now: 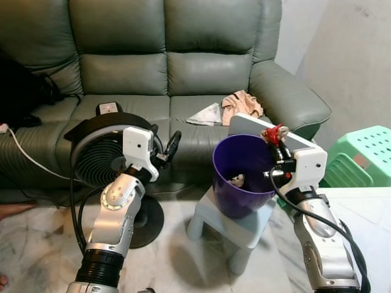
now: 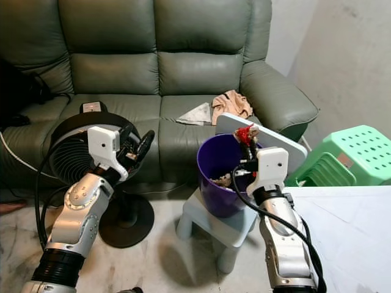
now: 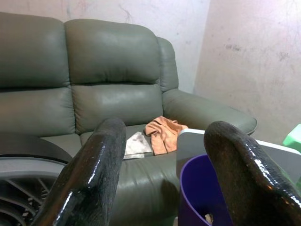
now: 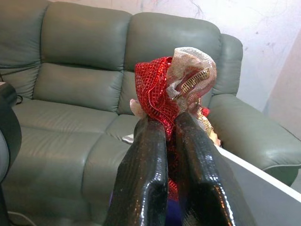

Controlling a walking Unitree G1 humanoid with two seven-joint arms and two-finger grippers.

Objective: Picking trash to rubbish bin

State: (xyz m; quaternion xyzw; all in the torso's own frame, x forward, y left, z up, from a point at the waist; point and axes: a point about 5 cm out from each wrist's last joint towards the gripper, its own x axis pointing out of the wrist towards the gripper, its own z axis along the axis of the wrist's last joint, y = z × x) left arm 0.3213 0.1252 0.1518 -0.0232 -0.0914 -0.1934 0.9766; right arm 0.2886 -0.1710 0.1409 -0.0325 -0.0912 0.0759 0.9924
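A purple rubbish bin stands on a small pale stool before the green sofa, with some trash inside. My right gripper hovers at the bin's right rim, shut on a red mesh wrapper with a clear crinkled bit. My left gripper is open and empty, held up to the left of the bin, in front of the fan. An orange cloth and a white paper lie on the sofa seat behind the bin.
A black floor fan stands left of the stool, its cable trailing. A white board leans behind the bin. A green plastic stool sits at the right by the wall. A black item rests on the sofa.
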